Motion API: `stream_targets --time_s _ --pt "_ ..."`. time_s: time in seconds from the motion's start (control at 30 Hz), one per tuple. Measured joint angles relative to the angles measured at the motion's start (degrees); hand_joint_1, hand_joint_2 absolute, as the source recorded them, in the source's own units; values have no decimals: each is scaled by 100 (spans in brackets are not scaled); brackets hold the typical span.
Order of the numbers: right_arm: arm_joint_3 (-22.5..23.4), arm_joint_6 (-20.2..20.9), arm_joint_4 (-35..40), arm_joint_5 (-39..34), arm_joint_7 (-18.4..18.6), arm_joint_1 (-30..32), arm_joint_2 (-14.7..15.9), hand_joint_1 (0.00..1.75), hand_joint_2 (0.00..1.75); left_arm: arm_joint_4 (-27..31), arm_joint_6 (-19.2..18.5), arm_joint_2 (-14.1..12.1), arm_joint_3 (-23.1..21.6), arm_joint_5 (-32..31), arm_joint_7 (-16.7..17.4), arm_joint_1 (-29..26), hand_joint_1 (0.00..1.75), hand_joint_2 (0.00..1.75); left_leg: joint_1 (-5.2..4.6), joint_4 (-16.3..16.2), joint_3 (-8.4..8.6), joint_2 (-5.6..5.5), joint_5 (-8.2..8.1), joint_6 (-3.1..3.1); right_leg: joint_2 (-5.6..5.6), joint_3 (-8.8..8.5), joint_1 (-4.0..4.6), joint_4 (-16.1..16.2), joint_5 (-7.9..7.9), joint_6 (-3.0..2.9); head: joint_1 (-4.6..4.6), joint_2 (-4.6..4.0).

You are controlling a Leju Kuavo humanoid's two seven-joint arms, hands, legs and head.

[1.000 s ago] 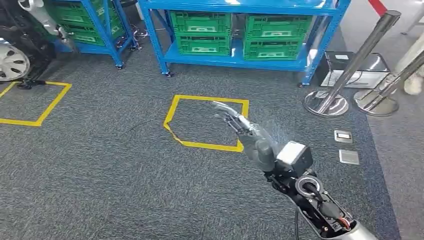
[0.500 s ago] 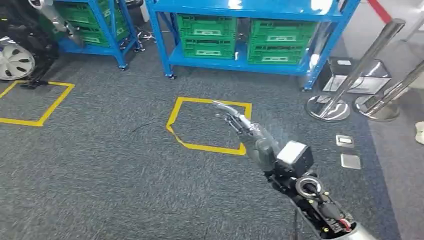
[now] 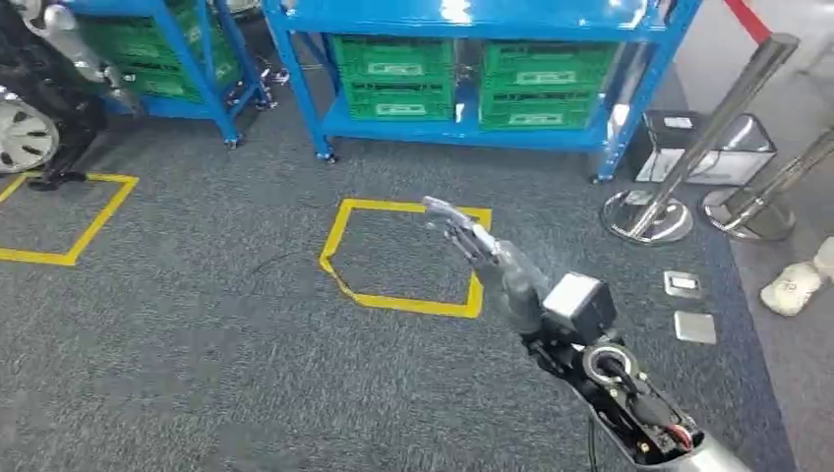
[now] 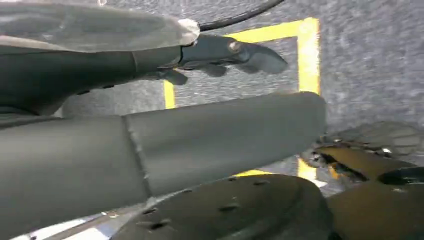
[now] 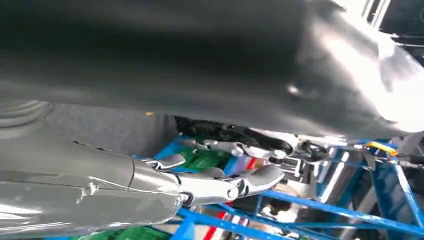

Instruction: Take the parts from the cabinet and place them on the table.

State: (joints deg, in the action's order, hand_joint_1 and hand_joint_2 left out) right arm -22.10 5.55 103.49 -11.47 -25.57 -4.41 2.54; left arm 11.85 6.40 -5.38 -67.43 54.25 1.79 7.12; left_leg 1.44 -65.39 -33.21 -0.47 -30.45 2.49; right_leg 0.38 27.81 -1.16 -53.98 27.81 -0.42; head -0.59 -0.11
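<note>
left hand [image 4: 220, 55] hangs over grey carpet, fingers loose, holding nothing | yellow tape square [image 3: 403, 254] on floor, centre | right hand [image 3: 482, 251] raised over it, fingers spread, empty | blue cabinet [image 3: 462, 69] ahead, green crates [image 3: 398, 74] on its low shelf | steel stanchions [image 3: 688, 167] right

Ahead of you the cabinet [image 3: 472, 59] stands at the far edge of the floor [image 3: 197, 344], with two stacks of crates [image 3: 398, 79] side by side on its low shelf. A second rack [image 3: 167, 49] stands to its left. A taped square [image 3: 403, 258] lies on the floor before the cabinet, another taped square [image 3: 59, 211] far left. Two stanchions [image 3: 688, 157] stand to the right, floor plates [image 3: 688, 305] just before them.
</note>
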Motion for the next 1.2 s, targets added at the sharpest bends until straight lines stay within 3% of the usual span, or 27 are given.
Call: stream_targets --time_s 0.07,0.1,0.17,0.23,0.27,0.3,0.33,0.4,0.43,0.5,0.57,0.6,0.63,0.67,0.7,0.73,0.77,0.8,0.87,0.9,0.93,1.03,1.07,1.1,1.13,1.17,1.2 --pt "-7 2 -11 0 2 1 0 0 0 0 0 0 2 4 -2 -10 0 0 -6 -733 -654 0 -313 1 2 -107 23 13 96 -21 7 0" --pt "-11 4 -13 0 7 1 0 0 0 0 0 2 2 4 -4 -30 0 0 -13 -698 -763 0 -257 -25 11 -188 29 25 145 -20 11 0" --pt "-11 4 -13 -2 18 -27 0 0 0 0 0 2 2 4 -4 -55 0 0 -38 38 -638 0 222 -90 26 -374 26 41 267 -5 22 0" --pt "-13 2 -13 -2 35 -80 0 0 0 0 0 0 2 7 -4 -51 0 0 -56 1074 -348 27 976 -141 19 -437 25 55 407 39 39 0" --pt "-15 2 -16 -2 42 -81 0 0 0 0 0 4 2 7 -7 -39 0 0 -92 1024 -348 46 796 -119 57 -503 53 56 479 75 57 0" --pt "-15 2 -9 -2 44 -97 0 0 0 0 0 4 4 4 -7 -25 0 0 -107 1020 -313 44 755 -135 43 -528 53 107 530 114 55 0" --pt "-20 2 -4 0 52 -103 0 0 0 0 0 9 7 4 -7 -29 0 0 -106 1075 -311 19 782 -166 53 -676 50 125 499 149 55 0" --pt "-33 4 0 0 57 -118 2 0 0 0 0 22 7 4 -7 -29 0 0 -76 1109 -158 5 814 -258 48 -719 48 73 491 216 24 0" --pt "-37 2 2 -2 50 -126 7 0 0 0 0 37 9 4 -7 -41 0 0 -79 1119 -79 13 780 -301 16 -621 37 -160 507 234 -5 0" --pt "-39 -2 0 -2 50 -153 11 0 0 0 2 28 11 4 -7 -39 0 0 -88 1126 20 11 693 -361 2 -57 55 -1106 657 231 -59 0" --pt "-50 -2 0 -2 52 -148 13 0 0 0 9 24 15 2 -7 -37 0 0 -121 1128 133 -4 578 -389 2 500 60 -1763 1196 240 -111 0" --pt "-52 -9 0 -2 52 -145 22 0 0 0 9 24 15 0 -7 -40 0 0 -140 1129 216 -17 512 -396 2 641 67 -1789 1344 231 -136 0" --pt "-52 -15 0 -2 52 -146 24 0 0 0 9 26 17 -7 -7 -49 0 0 -162 1129 301 -27 454 -402 2 683 81 -1638 1314 220 -160 0" --pt "-52 -17 0 -2 52 -147 24 0 0 0 9 26 17 -20 -7 -55 0 0 -188 1130 408 -35 385 -409 2 657 109 -1303 1100 161 -190 0" --pt "-54 -17 0 -2 57 -147 30 0 0 0 9 31 17 -22 -7 -53 0 0 -218 1135 519 -36 314 -415 4 596 146 -834 646 72 -212 0" --pt "-55 -17 0 -2 57 -149 42 0 0 0 9 48 17 -24 -7 -63 0 0 -201 1160 547 -36 254 -423 0 555 206 -381 58 -42 -234 0" --pt "-55 -20 -2 -2 52 -118 46 0 0 -2 7 98 20 -24 -7 -44 0 0 -232 1134 635 -51 209 -396 77 577 271 -272 -302 -92 -148 0" --pt "-63 -33 0 -2 66 -132 50 0 0 0 15 96 20 -22 -7 -22 0 0 -213 1147 625 -96 177 -357 87 542 276 -218 -208 -94 -147 0" --pt "-72 -33 22 -2 61 -143 50 0 0 0 13 96 22 -24 -7 -16 0 0 -212 1073 656 -89 202 -318 69 498 275 -142 -281 -147 -164 0" --pt "-79 -33 26 -2 61 -155 50 0 0 -2 13 92 22 -24 -7 -21 0 0 -234 1058 681 -93 206 -294 75 300 229 -88 -282 -177 -171 0" --pt "-85 -33 33 -2 59 -157 50 0 0 -2 13 83 24 -24 -7 -20 0 0 -222 919 630 -68 175 -279 55 235 208 -25 -282 -173 -175 0" --pt "-87 -35 33 -2 61 -167 55 0 0 -2 13 94 28 -26 -7 -7 0 0 -174 -178 -71 -32 -106 -162 36 146 168 8 -225 -195 -99 0" --pt "-98 -31 33 -2 59 -161 55 0 0 -2 13 92 31 -26 -7 -9 0 0 -145 -580 -395 -15 -344 -121 37 111 153 8 -171 -184 -92 0" --pt "-103 -31 31 -2 61 -151 55 0 0 -2 13 92 31 -26 -7 -15 0 0 -121 -704 -567 -6 -443 -93 41 71 143 8 -128 -171 -79 0" --pt "-103 -33 31 -2 63 -148 55 0 0 -2 13 85 31 -26 -7 -24 0 0 -100 -563 -620 0 -366 -69 52 2 128 8 -70 -153 -63 0" --pt "-103 -33 31 -2 61 -149 55 0 0 -2 13 83 31 -26 -7 -37 0 0 -88 -219 -544 2 -135 -63 61 -72 113 8 -15 -130 -50 0" --pt "-103 -33 31 -2 61 -148 55 0 0 -2 13 70 31 -26 -7 -39 0 0 -75 278 -388 5 219 -55 62 -158 97 8 43 -107 -37 0"
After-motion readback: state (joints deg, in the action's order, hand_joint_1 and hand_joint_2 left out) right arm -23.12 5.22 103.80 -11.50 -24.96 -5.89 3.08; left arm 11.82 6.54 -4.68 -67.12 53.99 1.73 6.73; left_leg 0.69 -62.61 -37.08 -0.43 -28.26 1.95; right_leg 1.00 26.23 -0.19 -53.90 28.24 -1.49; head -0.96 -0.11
